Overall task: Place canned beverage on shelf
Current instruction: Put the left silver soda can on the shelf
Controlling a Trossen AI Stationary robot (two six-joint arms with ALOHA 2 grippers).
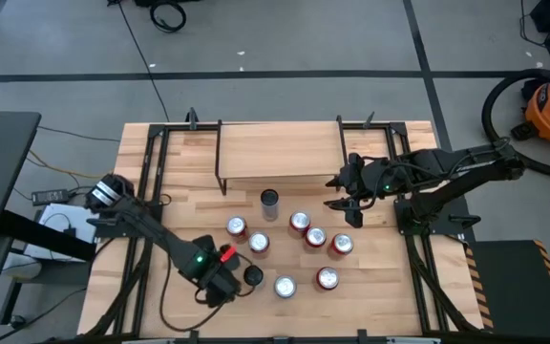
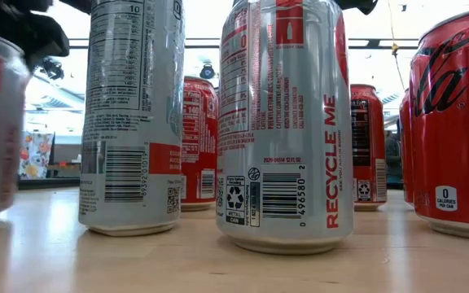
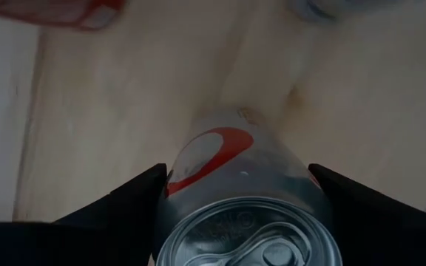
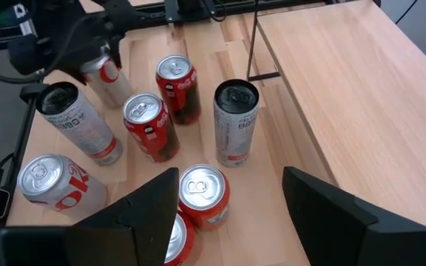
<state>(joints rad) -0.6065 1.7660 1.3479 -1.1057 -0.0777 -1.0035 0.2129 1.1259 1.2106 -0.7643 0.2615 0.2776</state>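
Silver-and-red can [image 3: 242,229] fills the left wrist view, pull-tab top toward the lens, sitting between the left gripper [image 3: 235,185] fingers. One finger is on each side of the can and right at its walls; cannot tell if they're actually clamped or just flanking it. In the high view that gripper [image 1: 229,279] is low over the front-left part of the desk [image 1: 380,306], and the can [image 1: 253,275] is at its tip, just left of the main can cluster. The right gripper [image 1: 342,203] hangs near the front right corner of the shelf [image 1: 280,148]. Its fingers are apart with nothing between them, and in its own view the gripper [image 4: 230,177] looks down on the cans. A tall slim can [image 1: 269,199] stands upright on the desk just in front of the shelf's front edge, close to but apart from the shelf leg [image 4: 254,44]. The red soda cans [image 1: 300,223] stand upright in a loose group between the two arms, all on the desk. In the low view, closest is a silver can marked RECYCLE ME [image 2: 283,122], with a second silver can [image 2: 133,114] beside it and a red Coca-Cola zero can [image 2: 454,122] at the edge. The shelf sits at the back centre of the desk.
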